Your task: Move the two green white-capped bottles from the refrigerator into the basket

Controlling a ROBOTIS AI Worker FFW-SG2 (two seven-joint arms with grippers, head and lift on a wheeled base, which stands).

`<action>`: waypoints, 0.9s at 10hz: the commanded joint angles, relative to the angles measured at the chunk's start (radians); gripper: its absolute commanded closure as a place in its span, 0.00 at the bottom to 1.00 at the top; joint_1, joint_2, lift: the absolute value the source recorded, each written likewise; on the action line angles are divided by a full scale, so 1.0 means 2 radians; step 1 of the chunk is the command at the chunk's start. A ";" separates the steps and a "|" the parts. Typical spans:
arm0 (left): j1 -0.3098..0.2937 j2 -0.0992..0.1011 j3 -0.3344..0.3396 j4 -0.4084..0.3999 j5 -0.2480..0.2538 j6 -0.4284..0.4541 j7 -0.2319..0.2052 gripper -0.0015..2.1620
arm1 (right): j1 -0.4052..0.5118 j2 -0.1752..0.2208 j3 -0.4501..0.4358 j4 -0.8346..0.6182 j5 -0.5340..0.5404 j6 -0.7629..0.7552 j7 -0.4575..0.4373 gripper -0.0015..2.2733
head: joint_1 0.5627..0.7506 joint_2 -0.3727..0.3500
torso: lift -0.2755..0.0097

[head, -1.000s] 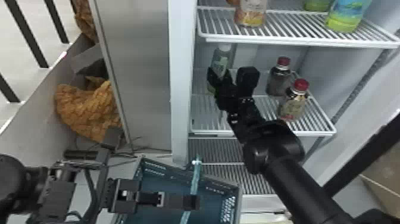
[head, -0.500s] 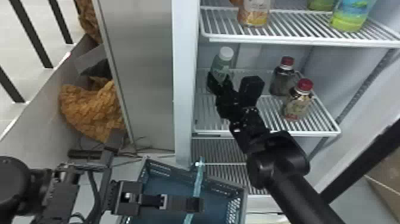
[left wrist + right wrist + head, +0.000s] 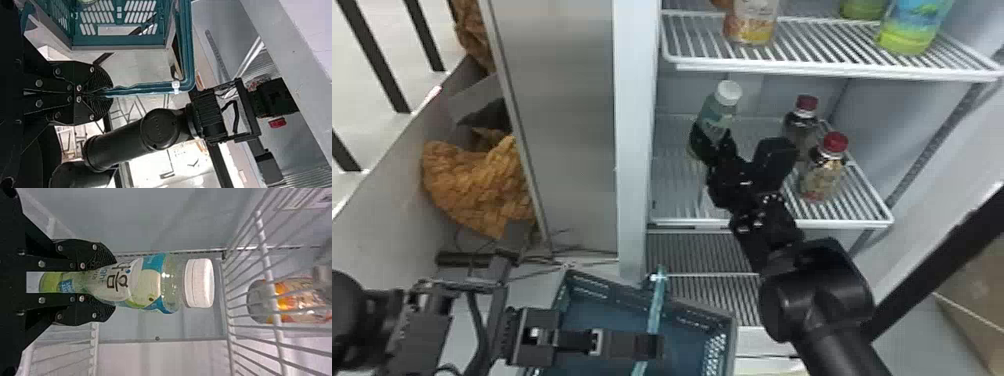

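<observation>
In the head view, clamps a green white-capped bottle [image 3: 718, 117] in the right gripper [image 3: 713, 135], inside the refrigerator [image 3: 634, 150], on or just over the middle shelf [image 3: 832, 222]; cannot tell which. Stands two red-capped bottles [image 3: 822, 175] beside it, upright. Keeps the left gripper [image 3: 657, 345] over the basket [image 3: 612, 292], at the teal handle [image 3: 656, 305].

In the left wrist view, pinches the end of that handle tightly between the left gripper's [image 3: 111, 94] fingers.

In the right wrist view, squeezes the same bottle from both sides below its white cap [image 3: 199, 283], between the right gripper's [image 3: 113, 284] fingers. Shows an orange-labelled bottle [image 3: 291, 301] behind the wire rack [image 3: 266, 262], well apart from the fingers.
</observation>
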 commanded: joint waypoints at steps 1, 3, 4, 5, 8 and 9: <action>0.002 0.000 0.001 0.000 0.001 0.000 0.000 0.54 | 0.029 0.000 -0.016 -0.048 0.002 0.020 0.007 0.44 | 0.70 0.35 | 0.04; 0.003 0.000 0.002 0.000 0.002 0.000 0.000 0.54 | 0.065 -0.005 -0.023 -0.114 0.014 0.057 0.017 0.44 | 0.70 0.34 | 0.04; 0.004 0.000 0.003 -0.001 0.002 0.000 0.000 0.54 | 0.083 -0.006 -0.027 -0.141 0.011 0.076 0.020 0.44 | 0.70 0.34 | 0.04; 0.004 0.000 0.004 -0.001 0.002 0.000 -0.001 0.54 | 0.099 -0.007 -0.032 -0.167 0.011 0.092 0.024 0.44 | 0.70 0.34 | 0.04; 0.007 0.000 0.004 -0.001 0.003 0.000 -0.001 0.54 | 0.154 -0.013 -0.045 -0.243 0.002 0.120 0.039 0.44 | 0.70 0.33 | 0.04; 0.008 0.000 0.005 -0.002 0.003 0.000 -0.001 0.54 | 0.178 -0.016 -0.048 -0.271 -0.005 0.126 0.043 0.44 | 0.70 0.33 | 0.04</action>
